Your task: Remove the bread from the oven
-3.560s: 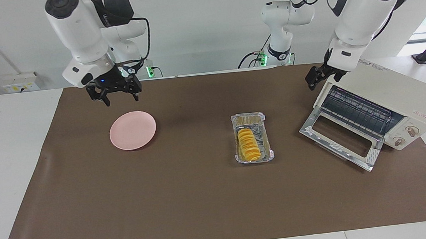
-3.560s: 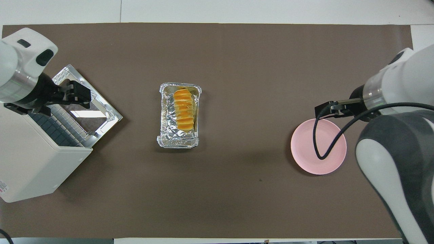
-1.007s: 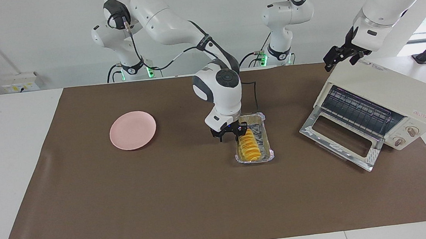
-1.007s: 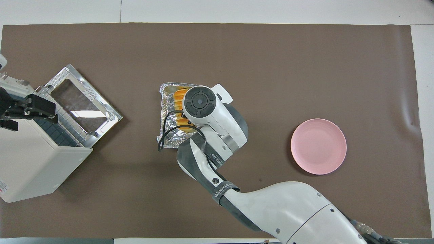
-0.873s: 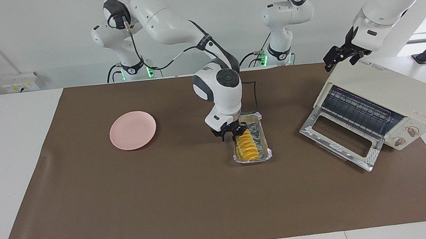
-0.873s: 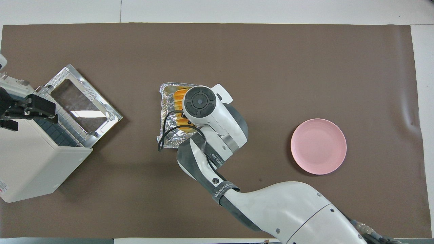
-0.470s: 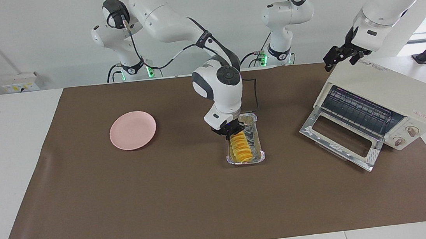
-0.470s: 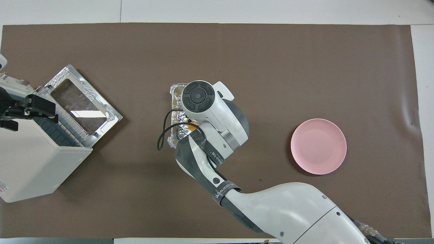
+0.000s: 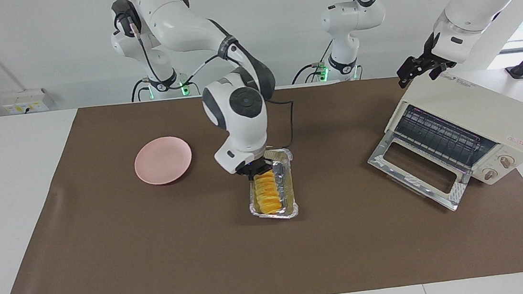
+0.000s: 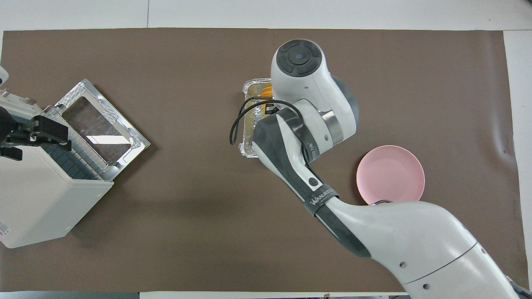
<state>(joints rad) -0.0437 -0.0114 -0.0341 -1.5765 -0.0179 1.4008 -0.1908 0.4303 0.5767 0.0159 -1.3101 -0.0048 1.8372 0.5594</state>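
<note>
The right tool [image 9: 257, 170] is clamped on the plate-side long edge of the foil tray [image 9: 290, 193], whose bread [image 9: 267, 194] lies just under it, well apart from the open oven [image 9: 475, 121], over which the left tool [image 9: 414, 69] waits, fingers apart.

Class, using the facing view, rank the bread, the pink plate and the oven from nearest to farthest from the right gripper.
1. bread: in the foil tray, right under the right gripper.
2. pink plate: toward the right arm's end of the table.
3. oven: at the left arm's end, door open.
</note>
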